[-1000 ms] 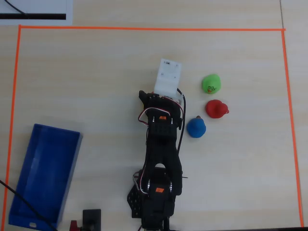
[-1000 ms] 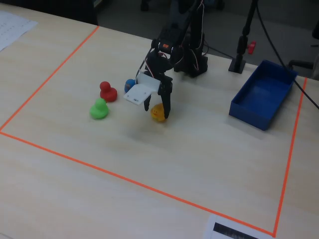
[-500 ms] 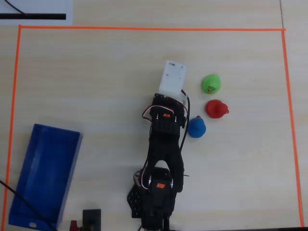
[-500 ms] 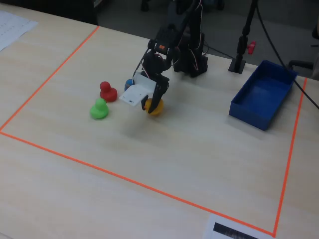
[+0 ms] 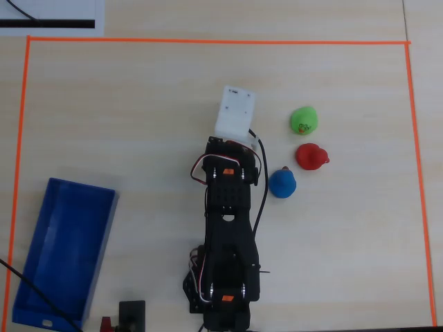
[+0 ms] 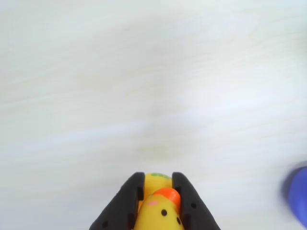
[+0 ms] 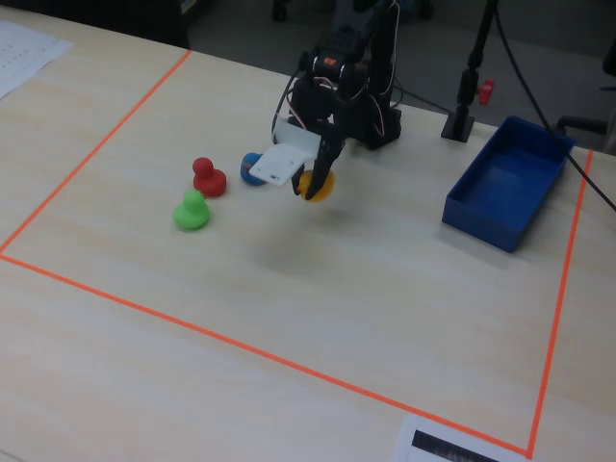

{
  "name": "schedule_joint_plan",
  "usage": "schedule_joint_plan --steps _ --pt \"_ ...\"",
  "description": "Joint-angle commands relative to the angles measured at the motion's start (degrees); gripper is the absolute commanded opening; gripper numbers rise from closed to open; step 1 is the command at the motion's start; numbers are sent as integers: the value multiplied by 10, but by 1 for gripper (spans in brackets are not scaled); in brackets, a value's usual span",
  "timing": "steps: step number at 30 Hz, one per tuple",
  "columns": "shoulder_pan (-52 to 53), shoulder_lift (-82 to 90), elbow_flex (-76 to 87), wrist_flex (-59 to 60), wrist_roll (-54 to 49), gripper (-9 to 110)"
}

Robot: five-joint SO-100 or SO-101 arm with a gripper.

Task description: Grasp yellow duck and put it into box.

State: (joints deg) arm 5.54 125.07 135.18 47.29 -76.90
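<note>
- The gripper (image 6: pixel 158 199) is clenching the yellow duck (image 6: pixel 158 211) by its head, lifted above mid-table in the fixed view.
- The rounded toy is risking a slip while travelling to the blue box (image 7: pixel 507 183) by the table's edge.

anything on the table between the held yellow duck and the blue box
Nothing: in the fixed view, only bare table lies between the yellow duck in the gripper and the box.

Yellow duck (image 6: pixel 158 211) cut off below.
</note>
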Motion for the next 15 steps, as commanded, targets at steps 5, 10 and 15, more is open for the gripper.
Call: schedule_joint_plan --steps 5,10,15 --pt "-117 180 -29 217 17 0" --pt "-247 329 6 419 74 0" --pt "-416 308 -33 500 198 0"
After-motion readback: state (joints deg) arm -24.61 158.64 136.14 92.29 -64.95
